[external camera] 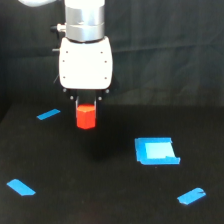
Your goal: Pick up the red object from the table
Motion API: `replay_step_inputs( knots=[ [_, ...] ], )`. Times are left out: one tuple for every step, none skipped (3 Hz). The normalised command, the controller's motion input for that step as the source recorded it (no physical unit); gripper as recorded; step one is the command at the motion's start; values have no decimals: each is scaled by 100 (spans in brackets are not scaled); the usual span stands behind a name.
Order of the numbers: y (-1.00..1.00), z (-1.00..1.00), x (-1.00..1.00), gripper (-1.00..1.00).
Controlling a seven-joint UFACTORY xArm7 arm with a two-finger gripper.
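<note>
The red object [85, 116] is a small red-orange block. It sits directly under the white gripper body, between the short dark fingers [74, 100], in the exterior view's left-centre. My gripper [86, 104] is shut on its top part and points straight down. The block's lower half shows below the fingers. The black table [110, 190] lies beneath it. A faint shadow on the table a little below the block suggests it hangs slightly above the surface.
A blue square patch [156, 151] lies on the exterior view's right. Blue tape strips lie at the left back [48, 114], left front [20, 187] and right front [191, 196]. A black curtain [165, 50] hangs behind the table.
</note>
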Motion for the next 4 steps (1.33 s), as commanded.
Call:
replay_step_inputs(
  knots=[
    [6, 26, -5, -93],
    [8, 11, -3, -100],
    [10, 22, 8, -96],
    [12, 3, 1, -100]
  ],
)
